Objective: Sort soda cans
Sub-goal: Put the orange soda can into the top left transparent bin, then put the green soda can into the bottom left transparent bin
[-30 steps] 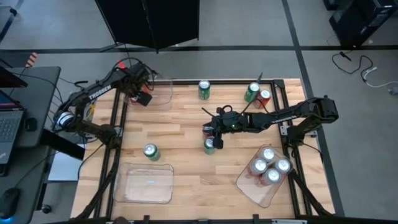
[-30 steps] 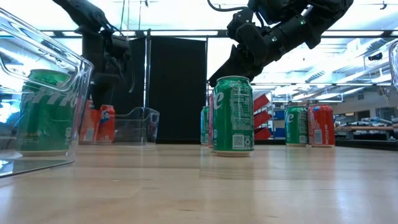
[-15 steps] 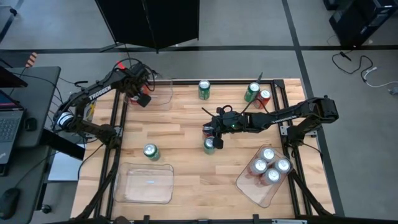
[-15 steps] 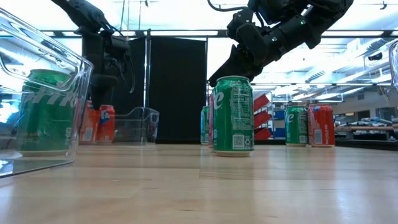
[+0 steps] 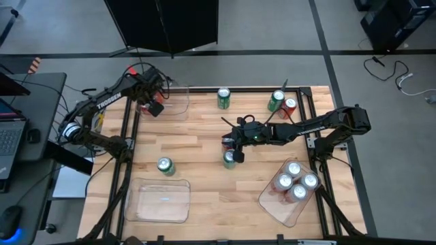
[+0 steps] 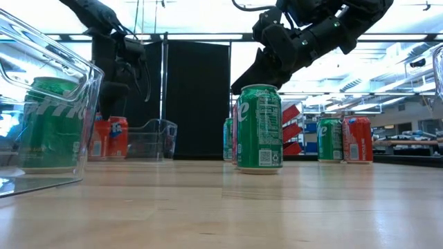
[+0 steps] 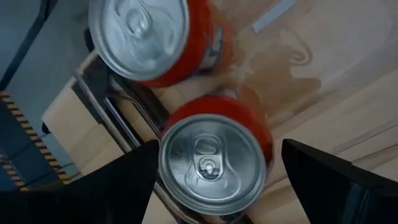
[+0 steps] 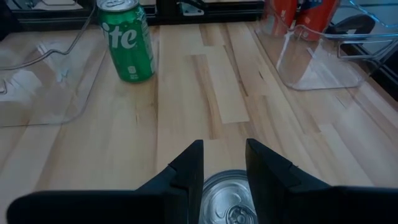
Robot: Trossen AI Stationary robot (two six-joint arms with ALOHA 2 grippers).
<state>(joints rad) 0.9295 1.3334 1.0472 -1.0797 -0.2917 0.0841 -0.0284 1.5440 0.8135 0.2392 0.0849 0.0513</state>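
Wooden table, upright red can between splayed left gripper fingers, ungripped; right gripper's state unclear.

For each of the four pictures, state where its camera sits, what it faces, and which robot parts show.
High: overhead, facing down; both arms, wooden table.
Low: table height, facing the green soda can; arms above.
Left wrist: above two red soda cans; open left gripper.
Right wrist: right gripper over a silver can top.
High and low share the green can.

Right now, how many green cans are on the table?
4 green cans: one at the far edge, one far right beside a red can, one mid-table, one front left.
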